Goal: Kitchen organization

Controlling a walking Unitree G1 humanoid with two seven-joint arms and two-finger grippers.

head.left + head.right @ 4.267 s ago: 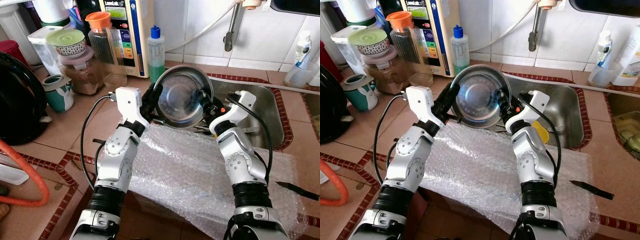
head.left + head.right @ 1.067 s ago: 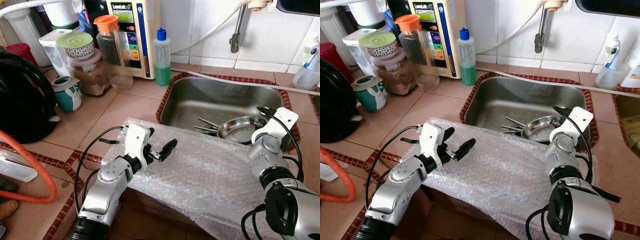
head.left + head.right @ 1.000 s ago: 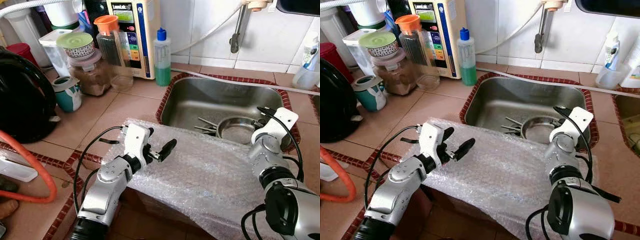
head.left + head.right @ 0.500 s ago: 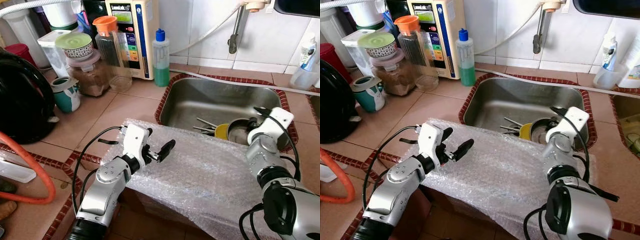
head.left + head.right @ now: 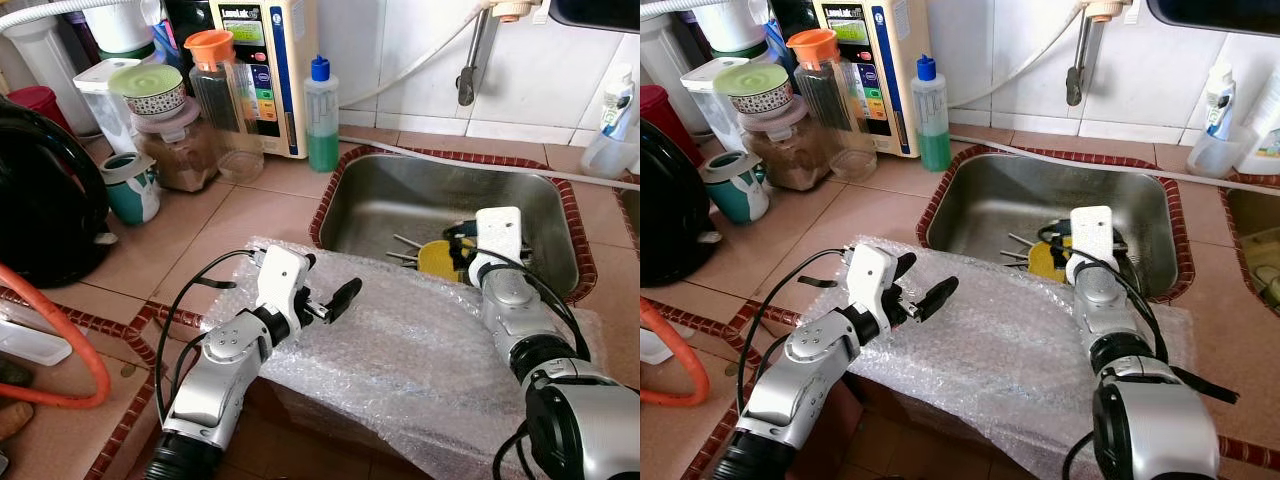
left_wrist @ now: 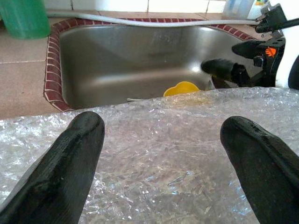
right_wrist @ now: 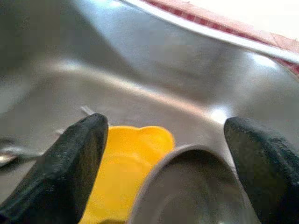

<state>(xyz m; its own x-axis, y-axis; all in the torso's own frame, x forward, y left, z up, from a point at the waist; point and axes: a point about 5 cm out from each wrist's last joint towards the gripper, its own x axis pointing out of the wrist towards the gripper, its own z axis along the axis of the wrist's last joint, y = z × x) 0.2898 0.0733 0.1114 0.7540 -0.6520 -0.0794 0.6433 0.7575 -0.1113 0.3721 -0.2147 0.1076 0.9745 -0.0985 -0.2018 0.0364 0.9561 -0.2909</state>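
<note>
Scene: tiled kitchen counter [image 5: 240, 215] with a steel sink [image 5: 420, 200] set in a red-brick rim, below a white tiled wall.
Bubble wrap [image 5: 400, 350]: spread over the counter's front edge, just before the sink, reaching from the left arm to the right arm.
Left gripper [image 5: 325, 300]: held above the bubble wrap near its left part, pointing toward the sink; fingers [image 6: 70, 163] spread wide apart, nothing between them.
Right gripper [image 7: 163, 154]: reached down into the sink over its front wall; fingers [image 7: 70, 158] wide apart, on each side of the steel bowl's rim, not clamped on it as far as visible.
Steel bowl [image 7: 191, 186]: inside the sink, right part, directly under the right gripper; mostly hidden behind the right wrist in the head views.
Yellow item [image 5: 438, 260]: plastic, lying on the sink floor, touching or just beside the steel bowl on its left; exact kind not possible to tell.
Cutlery [image 5: 405, 245]: a few thin metal pieces on the sink floor, left of the yellow item.
Green bottle [image 5: 322, 115]: with blue cap, upright on the counter at the sink's back left corner.
Water purifier [image 5: 265, 70]: cream box with a panel, against the wall, left of the green bottle.
Jars [image 5: 200, 100]: several containers grouped left of the water purifier, one with an orange lid.
Teal mug [image 5: 130, 185]: on the counter in front of the jars.
Black pot [image 5: 40, 200]: large, at the far left of the counter.
Knife [image 5: 1205, 385]: dark, on the counter at the right, near the edge of the bubble wrap.
</note>
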